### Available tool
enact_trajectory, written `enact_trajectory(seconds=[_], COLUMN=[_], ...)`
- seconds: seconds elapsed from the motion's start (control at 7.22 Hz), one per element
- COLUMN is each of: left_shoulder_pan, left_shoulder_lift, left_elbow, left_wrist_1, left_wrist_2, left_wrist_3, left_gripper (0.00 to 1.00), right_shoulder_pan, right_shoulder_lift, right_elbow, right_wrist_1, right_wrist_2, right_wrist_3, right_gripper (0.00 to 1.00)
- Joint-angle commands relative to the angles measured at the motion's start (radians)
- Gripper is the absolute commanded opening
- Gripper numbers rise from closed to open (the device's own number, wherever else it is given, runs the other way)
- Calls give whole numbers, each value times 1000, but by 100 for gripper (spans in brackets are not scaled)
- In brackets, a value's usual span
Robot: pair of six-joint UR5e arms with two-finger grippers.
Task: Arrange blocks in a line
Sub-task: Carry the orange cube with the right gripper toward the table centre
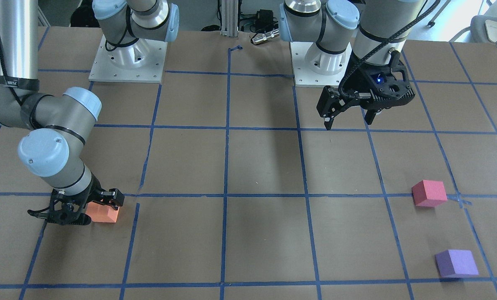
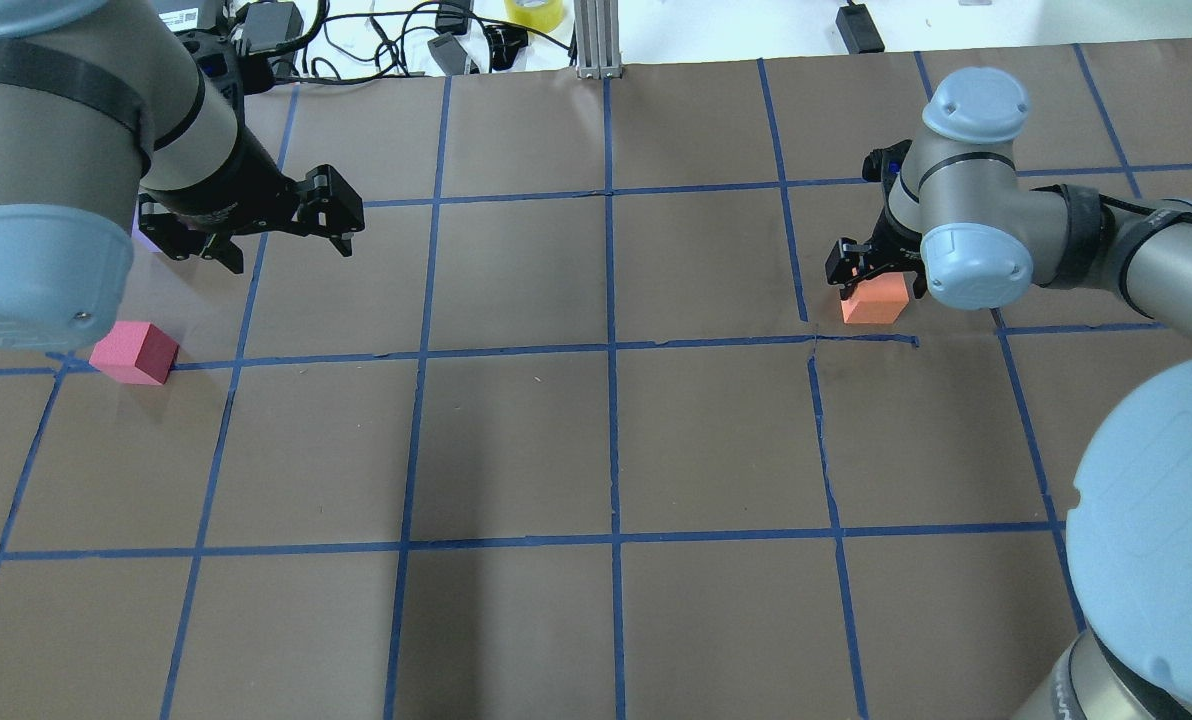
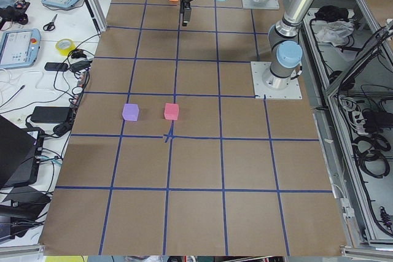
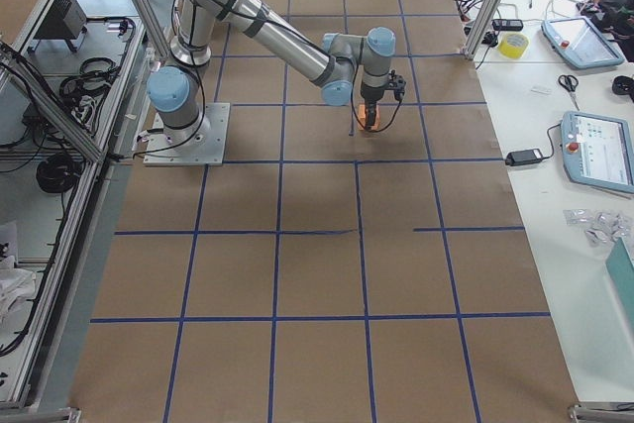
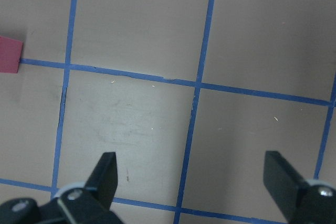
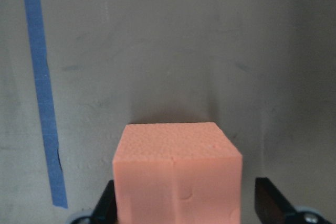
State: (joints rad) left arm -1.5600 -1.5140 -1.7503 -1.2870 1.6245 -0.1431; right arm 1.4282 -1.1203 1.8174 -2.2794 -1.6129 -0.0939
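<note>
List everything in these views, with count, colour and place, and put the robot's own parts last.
orange block: one, orange, on the table's robot-right side, between the right gripper's fingers
pinkish-red block: one, pinkish-red, on the robot-left side, by a tape crossing
purple block: one, purple, on the robot-left side, farther from the robot's base than the pinkish-red block
table: one, brown with a blue tape grid, under everything
tape roll: one, yellow, on the white side bench
scissors: one pair, dark handles, on the same bench
touchscreen pendants: two, grey-blue, on the same bench
left gripper: one, black, open, above bare table
right gripper: one, black, open, straddling the orange block
</note>
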Motion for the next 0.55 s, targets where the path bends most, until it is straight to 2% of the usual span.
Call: enact_trajectory(seconds=[0.0,0.14,0.42], left_shoulder_pan=[0,0,0], left_shoulder_lift=[0,0,0], left_elbow=[0,2,0], left_wrist_1=[0,0,0], left_wrist_2=[0,0,0], left_wrist_3=[-1,0,0], left_gripper=[100,100,100], right_shoulder_pan=[0,0,44], right_shoulder_lift=[-7,-12,-45], right_elbow=[-9,-35,-155], right_wrist_1=[5,18,174], right_wrist_2=[43,48,56], right_wrist_3=[8,9,83], right_gripper=[0,0,0])
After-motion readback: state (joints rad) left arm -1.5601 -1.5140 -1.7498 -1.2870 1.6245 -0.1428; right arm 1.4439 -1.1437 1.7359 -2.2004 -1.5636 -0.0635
